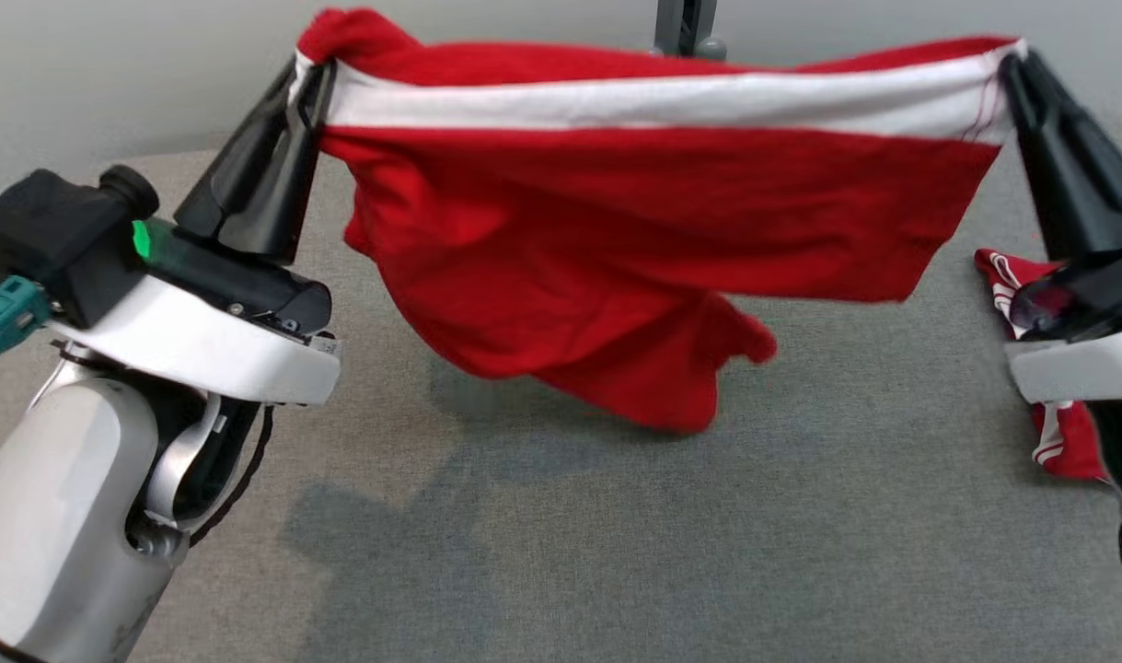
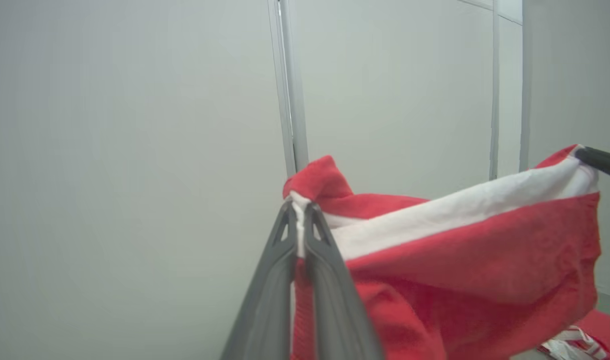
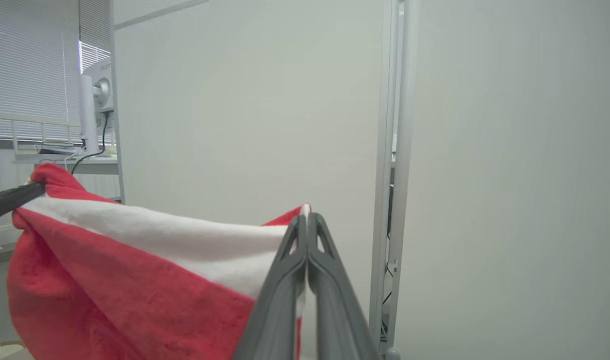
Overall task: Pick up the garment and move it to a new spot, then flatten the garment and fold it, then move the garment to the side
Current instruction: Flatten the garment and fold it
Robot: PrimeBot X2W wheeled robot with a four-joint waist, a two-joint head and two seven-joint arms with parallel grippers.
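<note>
Head view: the left gripper (image 1: 307, 78), its two long dark fingers closed together, pinches the upper left corner of a red fleece garment with a broad white band (image 1: 616, 239). The right gripper (image 1: 1016, 64), closed likewise, pinches the upper right corner. The white band runs nearly taut from one pair of fingertips to the other, and the red body hangs below them over the grey fabric-covered table (image 1: 616, 552). Whether the lowest fold touches the table I cannot tell. Beside the base of the right gripper's fingers, a crumpled red cloth with white markings (image 1: 1000, 276) lies on the table, partly hidden by that arm. Left wrist view: the left gripper (image 2: 299, 207) has its jaws pressed onto the garment's white edge, with a red bunch poking up just beyond the tips. The garment (image 2: 460, 260) spreads off to the right of the fingers, as far as the tip of the right gripper (image 2: 602, 162). Right wrist view: the right gripper (image 3: 307, 220) is clamped on the corner right at its tips. The garment (image 3: 109, 285) runs off to the left of the fingers, to the tip of the left gripper (image 3: 9, 200), in front of a pale wall (image 3: 234, 100).
</note>
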